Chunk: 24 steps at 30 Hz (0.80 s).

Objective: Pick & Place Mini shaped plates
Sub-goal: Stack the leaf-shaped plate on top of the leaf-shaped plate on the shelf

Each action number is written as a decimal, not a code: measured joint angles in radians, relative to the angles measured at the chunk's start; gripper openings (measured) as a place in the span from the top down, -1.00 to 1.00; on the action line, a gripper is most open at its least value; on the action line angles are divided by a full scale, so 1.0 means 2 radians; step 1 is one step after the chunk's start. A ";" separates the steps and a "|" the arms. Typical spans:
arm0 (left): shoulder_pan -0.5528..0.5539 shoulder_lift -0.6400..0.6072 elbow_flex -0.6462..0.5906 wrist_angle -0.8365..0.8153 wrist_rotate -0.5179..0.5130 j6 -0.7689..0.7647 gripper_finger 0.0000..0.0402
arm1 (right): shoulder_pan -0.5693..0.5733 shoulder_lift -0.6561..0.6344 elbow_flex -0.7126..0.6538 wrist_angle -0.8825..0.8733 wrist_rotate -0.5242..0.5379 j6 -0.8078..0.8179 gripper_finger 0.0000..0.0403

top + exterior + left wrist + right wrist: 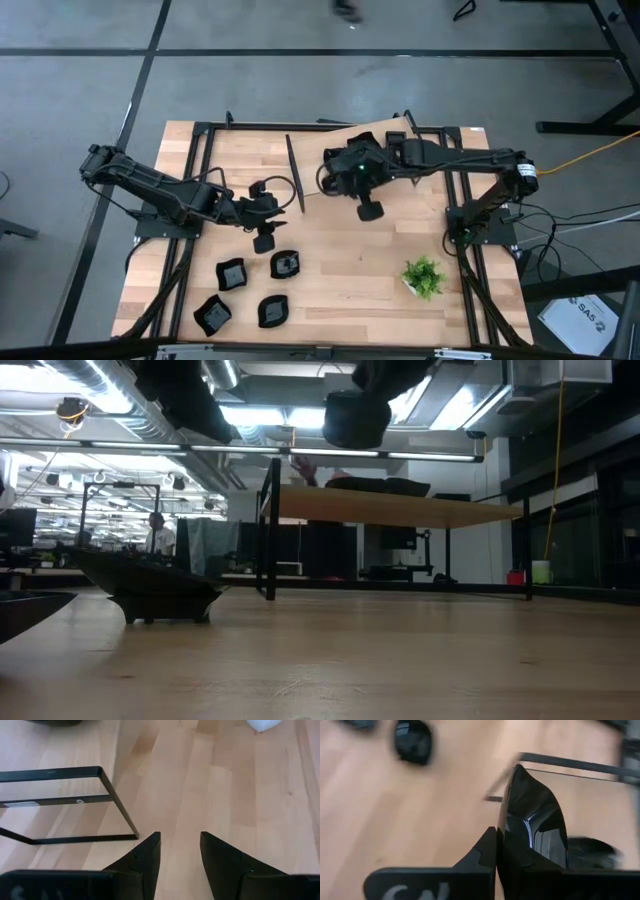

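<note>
You've got two matte black arms, jointed segments w/ black cables looped along them. Left gripper fingers are dark wedges tapering to blunt tips. Right gripper body shows white lettering, prob. a label, too blurred to read. Yellow cable trails off the right arm's base.

Four glossy black mini plates lie flat on the tabletop toward seven o'clock: two in a near row, two closer to the centre. A fifth plate, black and shiny, stands on edge, clamped in the right end effector.
</note>
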 joint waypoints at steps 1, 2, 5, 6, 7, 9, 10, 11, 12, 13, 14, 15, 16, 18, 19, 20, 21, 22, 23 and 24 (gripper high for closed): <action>0.000 0.000 0.000 0.000 -0.002 0.000 0.34 | -0.004 0.000 0.000 0.008 0.016 0.007 0.95; 0.000 0.000 0.000 0.000 -0.004 0.000 0.34 | -0.008 0.000 0.000 0.014 0.031 0.018 0.95; 0.000 0.000 0.000 0.000 -0.004 0.000 0.35 | -0.021 0.001 0.000 0.021 0.058 0.028 0.95; 0.000 0.000 0.000 0.000 -0.004 0.000 0.35 | -0.026 0.001 0.000 0.020 0.058 0.019 0.95; 0.000 0.000 0.000 0.000 -0.004 0.000 0.35 | -0.030 0.002 0.000 0.015 0.058 -0.002 0.95; 0.000 0.000 0.000 0.000 -0.004 0.001 0.35 | -0.037 0.002 -0.002 0.000 0.043 -0.065 0.95; 0.000 0.000 0.000 0.000 -0.004 0.001 0.35 | -0.041 0.002 -0.005 -0.001 0.031 -0.099 0.95; 0.000 0.000 0.000 0.000 -0.004 0.001 0.35 | -0.045 0.002 -0.009 0.000 0.020 -0.131 0.95; 0.000 0.000 0.000 0.000 -0.004 0.001 0.36 | -0.049 0.002 -0.013 0.000 0.011 -0.157 0.96; 0.000 0.000 0.000 0.000 -0.004 0.001 0.36 | -0.053 0.002 -0.016 -0.001 0.008 -0.177 0.97; 0.000 0.000 0.000 0.000 -0.004 0.001 0.35 | -0.058 0.002 -0.019 0.002 0.009 -0.187 0.97; 0.000 0.000 0.000 0.000 -0.004 0.001 0.35 | -0.062 0.002 -0.022 0.005 0.009 -0.194 0.98; 0.000 0.000 0.000 0.000 -0.004 0.001 0.35 | -0.067 0.002 -0.023 0.006 0.008 -0.199 0.98; 0.000 0.000 0.000 0.000 -0.004 0.001 0.36 | -0.074 0.002 -0.024 0.007 0.005 -0.206 0.97; 0.000 0.000 0.000 0.000 -0.004 0.003 0.35 | -0.077 0.002 -0.024 0.010 0.002 -0.210 0.97; 0.000 0.000 0.000 0.000 -0.005 0.005 0.35 | -0.081 0.002 -0.024 0.015 -0.005 -0.213 0.97; 0.000 0.000 0.000 0.000 -0.005 0.007 0.35 | -0.085 0.002 -0.024 0.020 -0.013 -0.215 0.98; 0.000 0.000 0.000 0.000 -0.005 0.007 0.35 | -0.088 0.002 -0.024 0.028 -0.020 -0.209 0.98; 0.000 0.000 0.000 0.000 -0.005 0.006 0.36 | -0.091 0.002 -0.024 0.038 -0.023 -0.193 0.98; 0.000 0.000 0.000 0.000 -0.005 0.006 0.36 | -0.095 0.002 -0.024 0.050 -0.023 -0.169 0.98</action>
